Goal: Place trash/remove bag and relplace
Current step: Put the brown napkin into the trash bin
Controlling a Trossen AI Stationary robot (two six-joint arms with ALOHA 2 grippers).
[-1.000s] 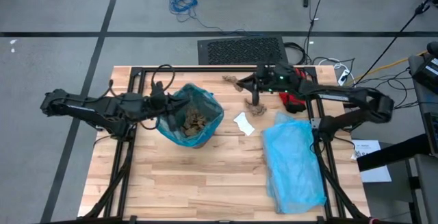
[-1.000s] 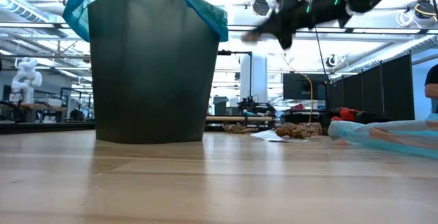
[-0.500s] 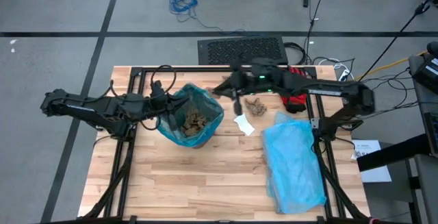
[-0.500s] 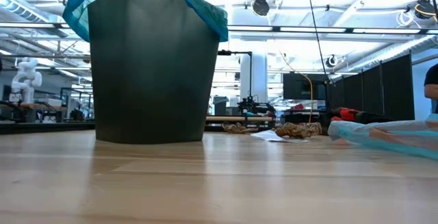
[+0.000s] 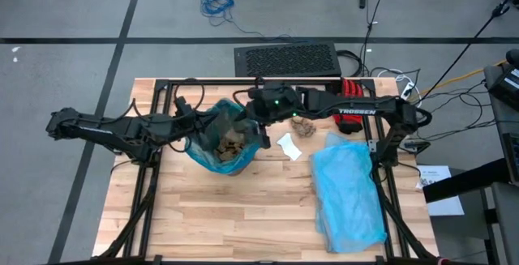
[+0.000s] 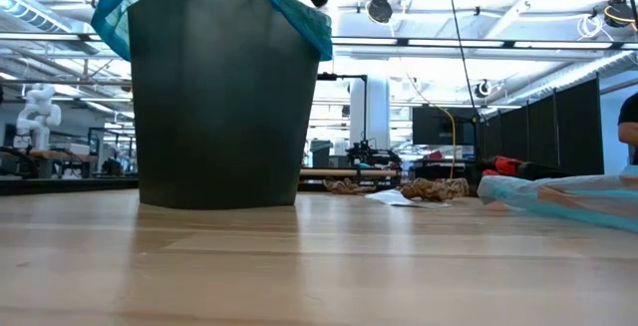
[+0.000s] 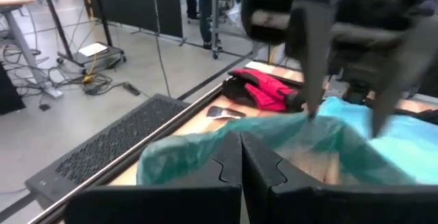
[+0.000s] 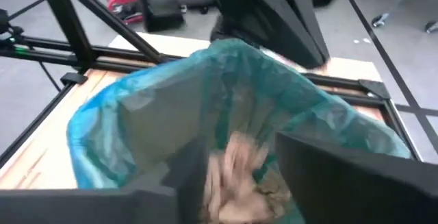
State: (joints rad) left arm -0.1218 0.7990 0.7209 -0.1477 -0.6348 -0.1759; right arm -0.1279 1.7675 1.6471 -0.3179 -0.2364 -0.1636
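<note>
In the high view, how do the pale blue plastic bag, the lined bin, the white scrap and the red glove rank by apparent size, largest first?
1. Pale blue plastic bag.
2. Lined bin, partly covered by the grippers.
3. Red glove, mostly hidden under the right arm, so unsure.
4. White scrap; it looks close to the glove's visible part.

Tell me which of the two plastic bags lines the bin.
The dark teal bag, stretched over the bin's rim with brown scraps inside. The paler sky-blue bag lies flat on the table on the right, lining nothing.

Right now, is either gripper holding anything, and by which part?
The left gripper is shut on nothing, over the mouth of the thin dark teal-green plastic bag. The right gripper, open above the bag's mouth, holds nothing.
</note>
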